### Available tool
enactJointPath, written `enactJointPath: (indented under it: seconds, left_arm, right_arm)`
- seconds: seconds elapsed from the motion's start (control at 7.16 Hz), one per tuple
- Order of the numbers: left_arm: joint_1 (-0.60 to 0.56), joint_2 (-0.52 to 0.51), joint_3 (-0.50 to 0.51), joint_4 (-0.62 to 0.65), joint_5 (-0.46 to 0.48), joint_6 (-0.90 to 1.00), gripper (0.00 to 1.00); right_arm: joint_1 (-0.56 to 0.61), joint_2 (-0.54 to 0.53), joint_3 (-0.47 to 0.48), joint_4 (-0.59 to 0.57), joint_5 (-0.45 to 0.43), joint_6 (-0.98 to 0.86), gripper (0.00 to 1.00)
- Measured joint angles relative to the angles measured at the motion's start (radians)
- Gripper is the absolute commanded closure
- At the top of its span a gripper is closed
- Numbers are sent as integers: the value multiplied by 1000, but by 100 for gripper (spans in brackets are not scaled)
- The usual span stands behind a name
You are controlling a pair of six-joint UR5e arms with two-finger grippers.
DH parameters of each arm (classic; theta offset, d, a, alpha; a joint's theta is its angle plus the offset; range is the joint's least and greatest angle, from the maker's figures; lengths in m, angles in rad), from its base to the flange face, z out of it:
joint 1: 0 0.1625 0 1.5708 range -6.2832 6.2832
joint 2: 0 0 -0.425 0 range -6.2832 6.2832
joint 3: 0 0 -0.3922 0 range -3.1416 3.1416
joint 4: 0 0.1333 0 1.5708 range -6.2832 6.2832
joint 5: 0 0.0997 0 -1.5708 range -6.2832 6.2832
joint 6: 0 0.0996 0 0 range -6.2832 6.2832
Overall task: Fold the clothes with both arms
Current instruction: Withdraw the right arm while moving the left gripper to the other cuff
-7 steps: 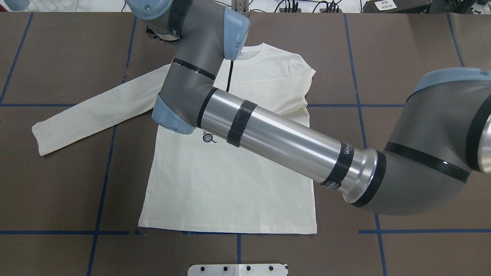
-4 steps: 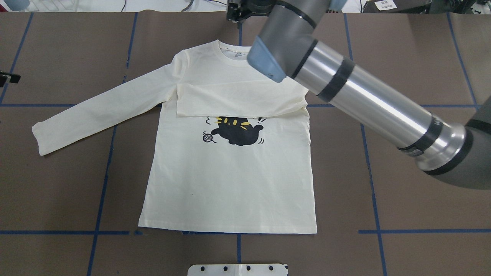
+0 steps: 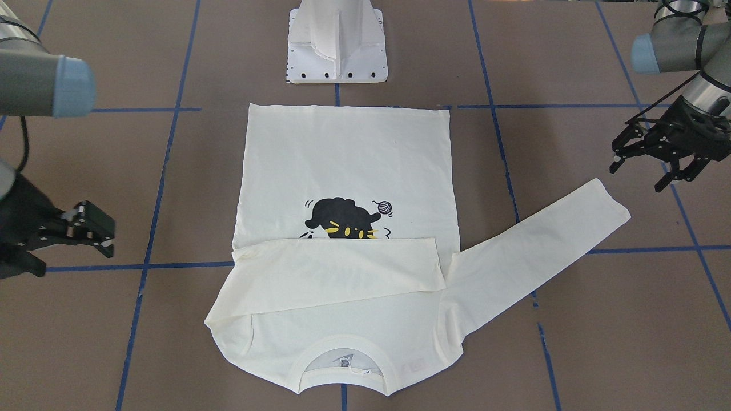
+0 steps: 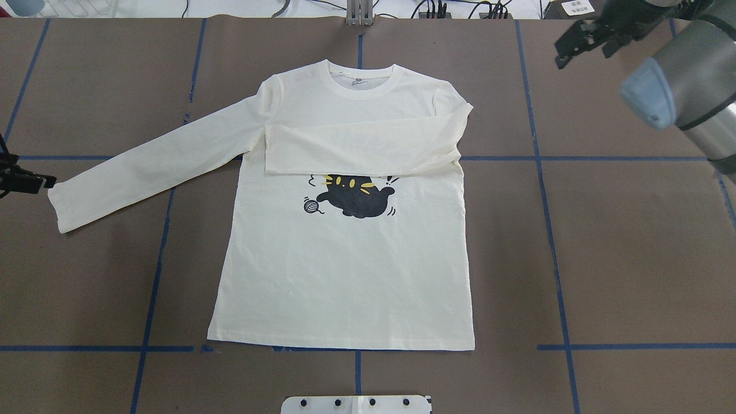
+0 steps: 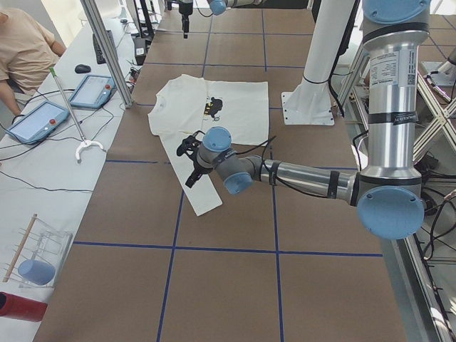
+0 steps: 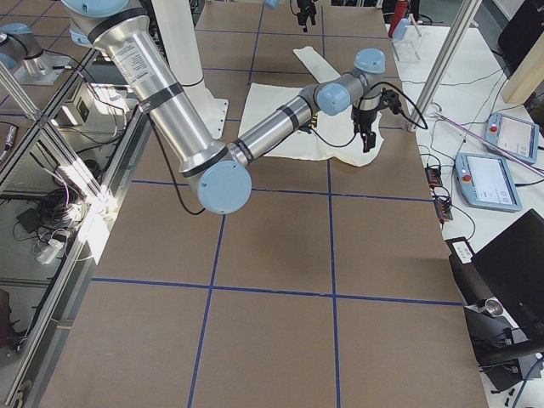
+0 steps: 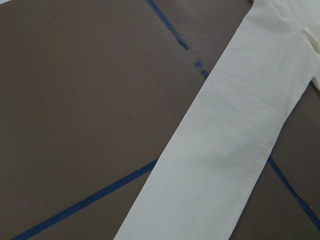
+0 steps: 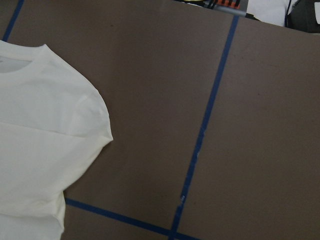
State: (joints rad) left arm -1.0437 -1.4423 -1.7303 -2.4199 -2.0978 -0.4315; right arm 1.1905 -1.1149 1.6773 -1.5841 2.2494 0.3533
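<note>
The cream-white T-shirt [image 4: 345,276] lies flat, print side up, with the black cat [image 4: 353,195] showing. One sleeve [image 4: 356,149] is folded across the chest and covers the top of the print. The other sleeve [image 4: 149,161] stretches out to the overhead view's left. My left gripper [image 4: 26,181] is open and empty just beyond that sleeve's cuff; in the front view [image 3: 637,170] it hovers beside the cuff. My right gripper [image 4: 583,43] is open and empty, off the shirt at the far right corner; it also shows in the front view [image 3: 97,231]. The lettering is hidden.
The white pedestal base [image 4: 356,404] stands at the near table edge, below the shirt's hem. Blue tape lines [image 4: 552,230] cross the brown table. The left side view shows tablets [image 5: 39,121] and a person at the operators' side.
My right arm has swung off the shirt to the far right, leaving the sleeve folded across the chest. My left gripper has come in at the left edge near the other cuff.
</note>
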Motion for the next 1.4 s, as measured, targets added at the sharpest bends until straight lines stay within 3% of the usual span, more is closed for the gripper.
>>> enactJointPath:
  seconds: [0.42, 0.7, 0.84, 1.26, 1.4]
  left_arm:
    - [173, 107, 22, -88, 163, -35, 1]
    - [243, 88, 65, -95, 205, -48, 26]
    - [258, 73, 81, -96, 209, -47, 32]
    - [267, 54, 96, -105, 210, -39, 33]
    - [267, 53, 99, -108, 210, -38, 41]
  right_arm:
    - [128, -289, 172, 5, 69, -157, 0]
    - [144, -331, 204, 6, 73, -170, 0]
    - [145, -336, 207, 6, 74, -170, 0]
    - [146, -338, 216, 6, 74, -169, 0]
    - [146, -338, 216, 6, 73, -168, 0]
